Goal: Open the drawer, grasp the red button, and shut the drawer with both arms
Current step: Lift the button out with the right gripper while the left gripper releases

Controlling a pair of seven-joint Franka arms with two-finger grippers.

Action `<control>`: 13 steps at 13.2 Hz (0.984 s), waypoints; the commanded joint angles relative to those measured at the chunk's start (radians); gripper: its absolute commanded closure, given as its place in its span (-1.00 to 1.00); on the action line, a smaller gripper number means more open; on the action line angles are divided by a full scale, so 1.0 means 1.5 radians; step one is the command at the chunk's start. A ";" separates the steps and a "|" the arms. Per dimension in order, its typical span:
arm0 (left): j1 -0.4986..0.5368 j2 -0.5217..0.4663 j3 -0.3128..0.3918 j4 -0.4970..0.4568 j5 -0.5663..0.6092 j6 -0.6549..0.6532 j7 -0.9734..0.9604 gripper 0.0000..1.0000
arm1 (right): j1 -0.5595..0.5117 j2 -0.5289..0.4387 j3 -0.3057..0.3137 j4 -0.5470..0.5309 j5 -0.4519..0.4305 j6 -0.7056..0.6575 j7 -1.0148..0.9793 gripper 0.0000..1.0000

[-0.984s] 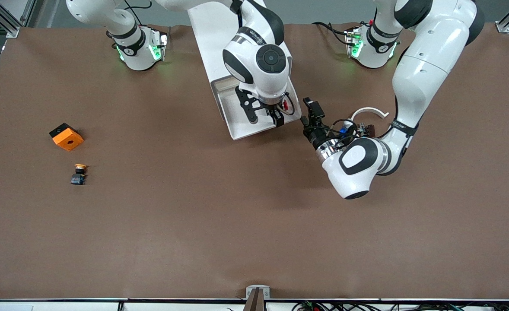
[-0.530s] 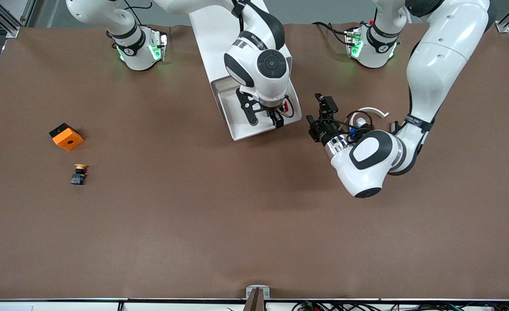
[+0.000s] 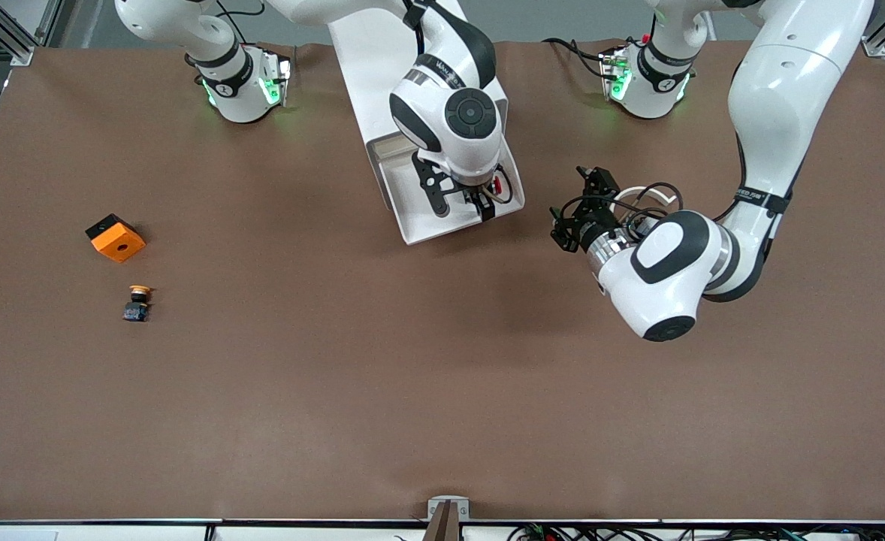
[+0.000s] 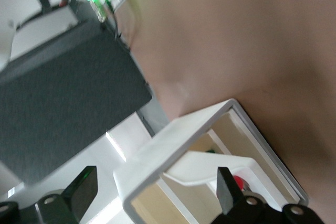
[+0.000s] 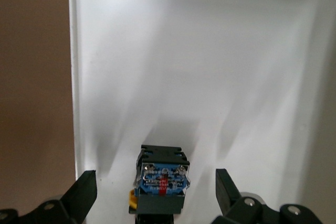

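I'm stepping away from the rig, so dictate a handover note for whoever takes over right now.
Right hand: open, over the small red-capped, dark-bodied push-button, a finger on either side, not gripping.
Left hand: open, over bare table beside the white boxy cabinet.
Shallow white tray-like drawer: pulled open, button inside.
Done: drawer opened.
To do: grab button, close drawer.

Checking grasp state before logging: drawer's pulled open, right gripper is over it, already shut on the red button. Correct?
Not quite. The drawer is pulled open and the right gripper is over it, but the right wrist view shows its fingers spread wide on either side of the red button, not shut on it.
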 commanded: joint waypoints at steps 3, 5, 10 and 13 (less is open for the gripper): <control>0.021 -0.040 -0.008 -0.020 0.096 0.001 0.157 -1.00 | 0.005 0.014 -0.003 0.013 0.011 0.000 0.000 -0.68; 0.020 -0.040 -0.008 -0.018 0.122 0.020 0.214 -1.00 | 0.006 0.015 -0.003 0.012 0.012 0.025 0.003 -0.06; 0.012 -0.040 -0.023 -0.014 0.236 0.151 0.335 -1.00 | 0.013 0.018 -0.003 0.013 0.012 0.029 0.008 1.00; 0.021 -0.040 -0.022 -0.014 0.256 0.243 0.374 -1.00 | 0.003 0.011 -0.004 0.020 0.011 0.022 0.004 1.00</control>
